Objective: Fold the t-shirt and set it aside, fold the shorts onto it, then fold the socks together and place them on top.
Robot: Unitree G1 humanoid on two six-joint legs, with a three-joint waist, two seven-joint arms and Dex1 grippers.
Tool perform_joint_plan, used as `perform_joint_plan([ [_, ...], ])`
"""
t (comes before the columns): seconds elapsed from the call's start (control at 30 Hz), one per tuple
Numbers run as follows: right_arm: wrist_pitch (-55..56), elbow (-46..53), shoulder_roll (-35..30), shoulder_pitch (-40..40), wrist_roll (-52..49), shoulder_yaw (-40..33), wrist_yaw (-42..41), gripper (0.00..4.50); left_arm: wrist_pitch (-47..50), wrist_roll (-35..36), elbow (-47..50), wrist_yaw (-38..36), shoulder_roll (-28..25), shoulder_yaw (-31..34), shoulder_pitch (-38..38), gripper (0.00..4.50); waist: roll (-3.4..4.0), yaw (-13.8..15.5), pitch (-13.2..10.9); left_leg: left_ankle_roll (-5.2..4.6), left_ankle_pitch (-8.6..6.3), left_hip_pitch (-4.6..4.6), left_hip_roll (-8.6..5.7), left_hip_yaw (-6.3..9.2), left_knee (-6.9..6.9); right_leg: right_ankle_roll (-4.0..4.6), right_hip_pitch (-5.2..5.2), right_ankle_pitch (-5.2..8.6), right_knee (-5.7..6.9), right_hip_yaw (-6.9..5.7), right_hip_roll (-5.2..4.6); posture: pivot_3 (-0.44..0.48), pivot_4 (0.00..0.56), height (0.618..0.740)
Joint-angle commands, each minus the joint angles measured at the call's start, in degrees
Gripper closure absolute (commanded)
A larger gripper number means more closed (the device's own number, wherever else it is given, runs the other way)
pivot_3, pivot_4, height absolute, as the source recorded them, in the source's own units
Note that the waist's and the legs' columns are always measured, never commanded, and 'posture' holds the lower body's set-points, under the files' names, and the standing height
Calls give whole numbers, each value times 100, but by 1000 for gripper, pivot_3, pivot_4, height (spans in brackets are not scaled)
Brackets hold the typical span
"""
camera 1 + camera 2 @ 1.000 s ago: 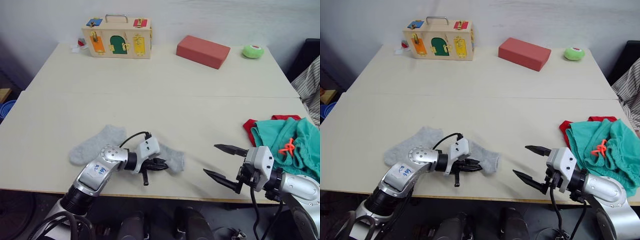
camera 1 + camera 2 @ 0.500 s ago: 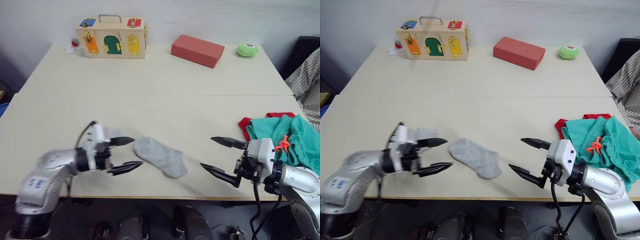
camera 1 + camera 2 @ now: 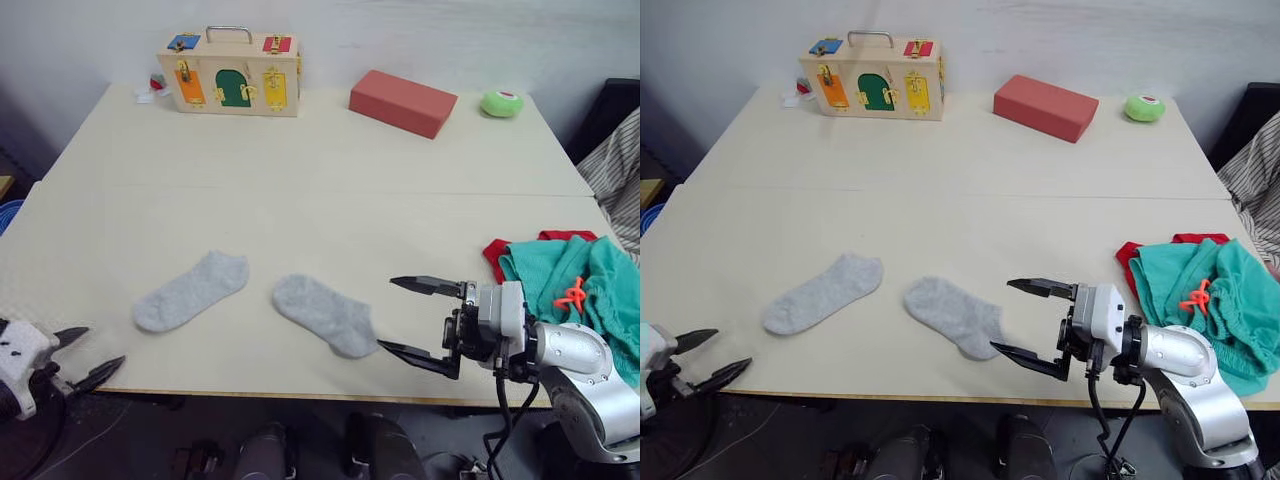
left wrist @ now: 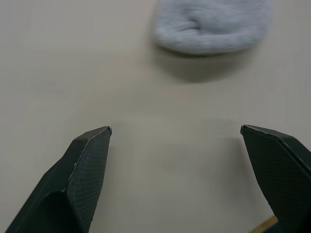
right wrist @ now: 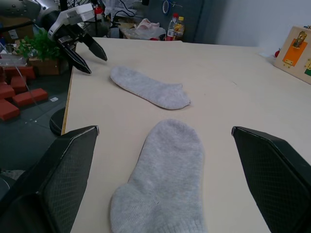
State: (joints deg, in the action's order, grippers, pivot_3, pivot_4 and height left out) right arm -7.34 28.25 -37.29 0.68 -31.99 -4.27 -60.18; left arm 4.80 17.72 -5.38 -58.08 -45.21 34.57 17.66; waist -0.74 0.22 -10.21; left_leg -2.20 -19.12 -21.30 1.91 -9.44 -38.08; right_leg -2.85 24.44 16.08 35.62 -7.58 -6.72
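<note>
two grey socks [image 3: 255,298] lying flat and apart near the table's [image 3: 330,190] front edge, right gripper [image 3: 412,320] gaping wide beside one, left gripper [image 3: 88,354] hanging open off the front-left corner, shorts [image 3: 590,290] sitting on the t-shirt [image 3: 496,252] at right

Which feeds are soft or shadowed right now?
Left wrist view: the light grey knit sock is out of focus and casts a soft shadow on the beige table. Right wrist view: the nearer sock is reasonably sharp, the end effector fingers also fairly sharp.
</note>
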Motion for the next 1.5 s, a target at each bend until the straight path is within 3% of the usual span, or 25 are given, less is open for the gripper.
perform_joint_plan([
  [0.03,157,-11,-13,-72,2,-27,-72,0,-112,4,140,-29,-123,-371,-411,34,0,-5,0,2,1,0,1,1,1,0,1,0,2,-1,0,0,150,740],
  [0.2,165,-30,-26,-17,45,-32,-47,0,-303,-316,-62,-11,-208,-1058,-1011,34,4,-46,-2,36,17,1,2,-4,7,1,6,1,10,-2,4,0,150,740],
  [0.3,146,13,-44,61,80,-34,-9,0,-496,-681,-359,30,-364,-1443,-1287,623,4,-53,-2,37,18,2,3,-8,7,1,7,1,13,0,7,0,150,740],
  [0.5,113,85,-105,196,93,-161,54,0,-777,-809,-843,-56,-689,-1761,-1595,2516,9,-40,-1,36,23,12,4,-8,7,2,6,1,26,2,6,0,150,740],
  [0.7,117,73,-120,295,133,-248,200,0,-1023,-482,-1095,-455,-738,-1900,-2204,4456,12,-39,-2,42,30,10,8,-5,7,5,8,3,32,-2,7,0,150,740],
  [0.8,123,45,-152,334,148,-276,209,0,-1048,-180,-911,-831,-710,-1938,-2442,4456,11,-37,-2,46,30,4,8,-7,7,4,9,3,26,-2,7,0,150,740],
  [0.97,160,-50,-245,403,164,-499,264,0,-317,746,-58,-1042,-481,-1929,-3150,4456,1,0,-7,14,42,-2,3,-7,0,1,5,1,22,-5,7,0,150,740],
  [1.13,134,-50,-399,560,140,-909,314,0,236,1075,682,-1127,-190,-2459,-3991,4456,0,-11,-8,8,46,1,-4,-9,-3,-6,0,-3,25,-1,9,0,150,740],
  [1.5,1,287,-500,904,55,-1265,478,0,540,1112,104,-1438,1384,-3613,-6245,4456,-10,-14,-14,5,67,2,-5,-21,-11,-10,-2,-5,31,7,31,0,150,740],
])
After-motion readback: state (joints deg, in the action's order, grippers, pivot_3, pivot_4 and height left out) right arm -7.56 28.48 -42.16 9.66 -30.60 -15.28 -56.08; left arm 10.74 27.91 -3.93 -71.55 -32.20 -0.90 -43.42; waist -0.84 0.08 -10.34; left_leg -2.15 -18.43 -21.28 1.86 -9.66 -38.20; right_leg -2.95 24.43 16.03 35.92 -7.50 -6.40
